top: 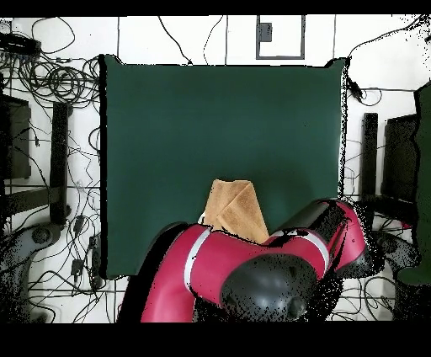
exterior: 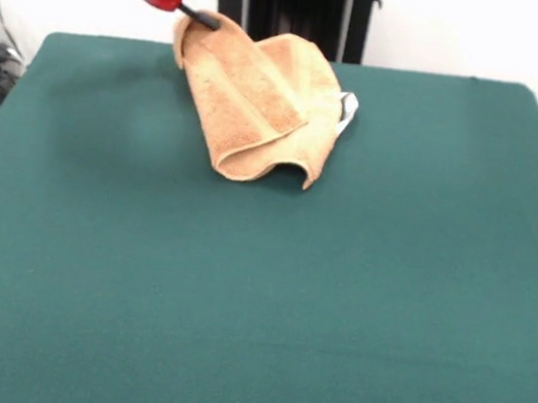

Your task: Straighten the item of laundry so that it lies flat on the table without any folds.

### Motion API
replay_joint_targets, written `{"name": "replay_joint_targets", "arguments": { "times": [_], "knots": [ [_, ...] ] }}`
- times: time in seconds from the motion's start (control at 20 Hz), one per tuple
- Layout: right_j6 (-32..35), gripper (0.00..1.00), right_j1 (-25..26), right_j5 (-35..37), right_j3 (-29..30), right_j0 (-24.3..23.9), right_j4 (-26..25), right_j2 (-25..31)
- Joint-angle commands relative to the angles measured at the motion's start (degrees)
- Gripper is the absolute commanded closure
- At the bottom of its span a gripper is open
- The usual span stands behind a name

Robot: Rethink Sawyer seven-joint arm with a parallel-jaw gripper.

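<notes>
The item of laundry, a golden-tan terry towel, lies folded over itself near the far edge of the dark green table. A white tag peeks out at its right side. My gripper comes in from the upper left and is shut on the towel's top left corner, holding it raised above the table. The towel's lower edge curls up in a fold. In the overhead view the towel shows on the table just beyond my red arm, which hides the gripper and part of the cloth.
A black upright column stands behind the table's far edge, right behind the towel. Cables and stands ring the table on the floor. The green surface stretches wide in front of and beside the towel.
</notes>
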Motion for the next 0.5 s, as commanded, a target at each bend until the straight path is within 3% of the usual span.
{"name": "replay_joint_targets", "arguments": {
  "times": [0.05,0.25,0.5],
  "knots": [
    [3.2,0.00,-0.1,18.3,3.6,-0.3,10.3,2.2],
    [-7.3,0.00,-4.7,34.4,7.5,-1.3,21.4,-0.3],
    [-20.3,0.00,-11.8,43.2,13.4,-2.6,31.2,-1.1]
  ]
}}
